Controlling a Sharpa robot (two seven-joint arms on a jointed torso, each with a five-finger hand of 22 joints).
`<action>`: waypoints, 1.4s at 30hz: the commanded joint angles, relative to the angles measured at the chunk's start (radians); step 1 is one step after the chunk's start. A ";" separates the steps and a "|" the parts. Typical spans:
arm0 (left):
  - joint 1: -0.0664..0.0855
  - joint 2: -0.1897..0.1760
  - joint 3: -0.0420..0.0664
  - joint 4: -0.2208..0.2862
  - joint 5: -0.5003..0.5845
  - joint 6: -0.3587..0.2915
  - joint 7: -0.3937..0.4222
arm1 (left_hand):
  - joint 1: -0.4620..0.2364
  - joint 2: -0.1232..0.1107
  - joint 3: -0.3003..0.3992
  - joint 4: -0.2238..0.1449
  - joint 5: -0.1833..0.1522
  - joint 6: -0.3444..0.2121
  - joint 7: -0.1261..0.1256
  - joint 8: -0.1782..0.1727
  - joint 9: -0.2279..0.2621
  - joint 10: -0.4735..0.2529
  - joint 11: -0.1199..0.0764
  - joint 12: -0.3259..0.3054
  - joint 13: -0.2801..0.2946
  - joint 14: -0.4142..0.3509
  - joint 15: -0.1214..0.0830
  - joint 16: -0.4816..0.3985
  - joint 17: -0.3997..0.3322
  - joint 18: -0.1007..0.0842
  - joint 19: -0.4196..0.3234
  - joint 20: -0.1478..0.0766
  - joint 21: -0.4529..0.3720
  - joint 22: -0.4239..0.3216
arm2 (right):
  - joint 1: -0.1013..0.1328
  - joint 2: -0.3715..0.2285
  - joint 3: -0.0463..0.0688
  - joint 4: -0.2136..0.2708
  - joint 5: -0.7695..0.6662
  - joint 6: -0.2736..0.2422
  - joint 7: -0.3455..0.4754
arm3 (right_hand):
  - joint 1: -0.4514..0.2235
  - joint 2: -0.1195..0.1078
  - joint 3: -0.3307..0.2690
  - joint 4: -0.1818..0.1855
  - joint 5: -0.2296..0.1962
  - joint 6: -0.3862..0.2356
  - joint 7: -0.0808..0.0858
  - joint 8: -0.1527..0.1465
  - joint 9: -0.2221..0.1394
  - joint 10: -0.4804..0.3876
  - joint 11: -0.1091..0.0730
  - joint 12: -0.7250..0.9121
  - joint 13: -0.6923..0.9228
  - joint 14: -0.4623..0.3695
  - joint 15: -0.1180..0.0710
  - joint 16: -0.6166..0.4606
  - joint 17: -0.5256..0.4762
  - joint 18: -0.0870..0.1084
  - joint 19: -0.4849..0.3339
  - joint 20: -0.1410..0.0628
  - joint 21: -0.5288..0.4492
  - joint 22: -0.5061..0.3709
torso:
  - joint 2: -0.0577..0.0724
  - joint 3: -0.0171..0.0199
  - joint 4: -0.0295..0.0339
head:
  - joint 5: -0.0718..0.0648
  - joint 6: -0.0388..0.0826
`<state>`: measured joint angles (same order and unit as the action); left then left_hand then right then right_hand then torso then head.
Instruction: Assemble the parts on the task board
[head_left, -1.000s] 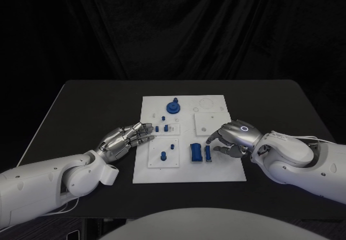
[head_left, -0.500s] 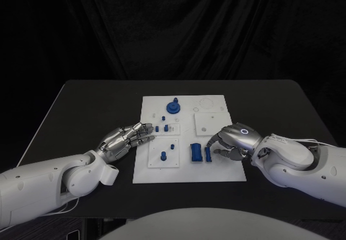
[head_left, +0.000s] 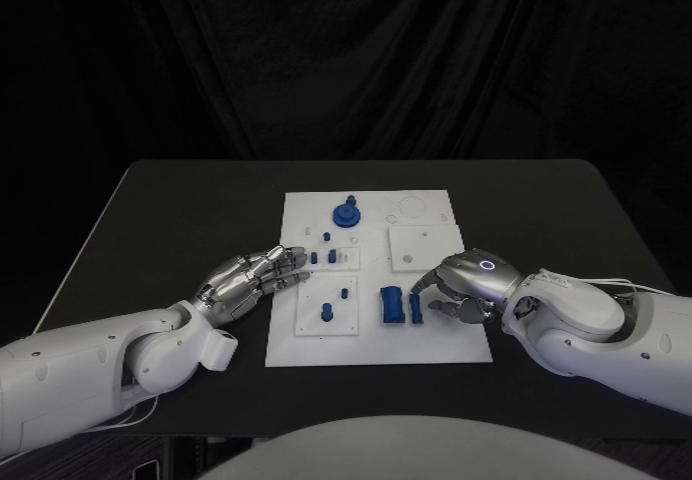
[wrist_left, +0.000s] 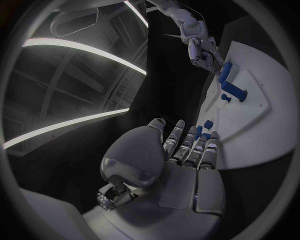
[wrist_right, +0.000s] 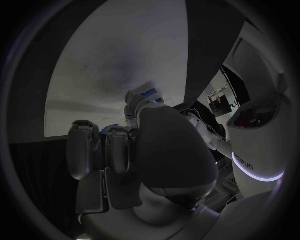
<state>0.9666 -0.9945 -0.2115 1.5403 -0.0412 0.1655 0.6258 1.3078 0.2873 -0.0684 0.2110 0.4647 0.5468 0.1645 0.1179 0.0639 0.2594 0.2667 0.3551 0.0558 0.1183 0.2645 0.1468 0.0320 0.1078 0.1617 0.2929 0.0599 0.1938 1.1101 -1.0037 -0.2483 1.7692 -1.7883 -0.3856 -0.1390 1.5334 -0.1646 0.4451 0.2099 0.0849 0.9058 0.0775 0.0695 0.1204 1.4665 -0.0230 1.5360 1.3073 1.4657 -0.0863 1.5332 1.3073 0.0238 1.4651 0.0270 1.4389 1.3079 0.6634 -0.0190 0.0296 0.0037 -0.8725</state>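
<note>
The white task board (head_left: 440, 335) lies mid-table. On it are a round blue part (head_left: 346, 214), small blue pegs (head_left: 335, 257), a wide blue block (head_left: 391, 305) and a thin blue bar (head_left: 417, 307). My right hand (head_left: 459, 285) hangs over the board's right side, its fingers curled down and touching the thin bar; I cannot tell whether they grip it. In the left wrist view the right hand (wrist_left: 203, 50) meets the blue bar (wrist_left: 225, 72) at one end. My left hand (head_left: 260, 275) lies flat with fingers stretched out at the board's left edge, holding nothing.
The board carries raised white square plates, one at the right (head_left: 426, 245) and one at the lower left (head_left: 329, 312). Black table (head_left: 173, 220) surrounds the board on all sides, with a dark curtain behind.
The right hand has sunk a little and drawn toward me, its fingers closing in on the thin blue bar. The left hand has stayed put.
</note>
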 joint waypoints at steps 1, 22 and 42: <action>-0.002 0.002 0.000 0.001 0.004 0.012 0.008 | -0.002 -0.001 0.010 -0.001 0.002 0.006 0.045 0.004 0.001 0.010 -0.001 0.006 0.001 0.004 0.001 0.005 0.002 -0.014 0.006 0.001 0.003 -0.001 | -0.003 0.002 0.000 0.000 -0.002 0.067 -0.055 | -0.007 -0.004 0.010 -0.001 0.005 -0.029 0.002 -0.005 -0.015 0.025 0.005 -0.027 0.148 0.082 0.007 -0.011 0.157 0.015 0.032 0.006 -0.018 0.211 | 0.000 -0.0001 0.0000 | 0.000 0.000; -0.005 0.000 0.000 0.005 0.004 0.003 0.013 | -0.002 -0.001 0.011 -0.001 0.002 0.009 0.045 0.005 0.001 0.011 0.000 0.007 0.002 0.005 0.001 0.006 0.002 -0.014 0.006 0.001 0.003 -0.001 | -0.003 -0.025 0.000 0.013 -0.002 -0.150 -0.001 | -0.040 0.004 0.037 0.007 0.078 0.006 0.026 0.028 -0.037 0.000 0.022 -0.062 0.093 0.070 0.019 -0.042 0.099 0.023 0.016 0.015 -0.059 0.199 | -0.001 0.0004 0.0002 | 0.002 0.000; -0.028 -0.009 0.000 0.015 0.004 0.002 0.014 | -0.001 -0.002 0.013 -0.002 0.003 0.010 0.045 0.006 0.002 0.012 0.001 0.008 0.002 0.006 0.001 0.008 0.002 -0.014 0.007 0.001 0.003 -0.001 | -0.008 -0.041 0.000 0.058 -0.002 -0.095 -0.009 | -0.047 -0.011 0.026 -0.005 0.074 0.105 -0.001 0.062 -0.035 0.084 0.000 0.014 0.222 0.079 0.002 -0.030 0.120 0.009 0.048 0.002 0.000 0.219 | -0.004 0.0014 -0.0013 | -0.005 0.000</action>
<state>0.9417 -1.0037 -0.2100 1.5539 -0.0409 0.1658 0.6330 1.3078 0.2873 -0.0601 0.2082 0.4647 0.5504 0.1681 0.1178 0.0645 0.2656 0.2657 0.3590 0.0565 0.1183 0.2645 0.1508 0.0328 0.1089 0.1635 0.2908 0.0615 0.1933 1.1047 -1.0448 -0.2485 1.8229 -1.7877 -0.4927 -0.1451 1.4893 -0.1710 0.4725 0.2098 0.1588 1.0061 0.0774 0.1270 0.0855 1.4647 -0.0147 1.5462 1.3080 1.4666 -0.0788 1.4993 1.3073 0.0397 1.4633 0.0359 1.4359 1.3074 0.6602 -0.0179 0.0291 -0.0004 -0.8725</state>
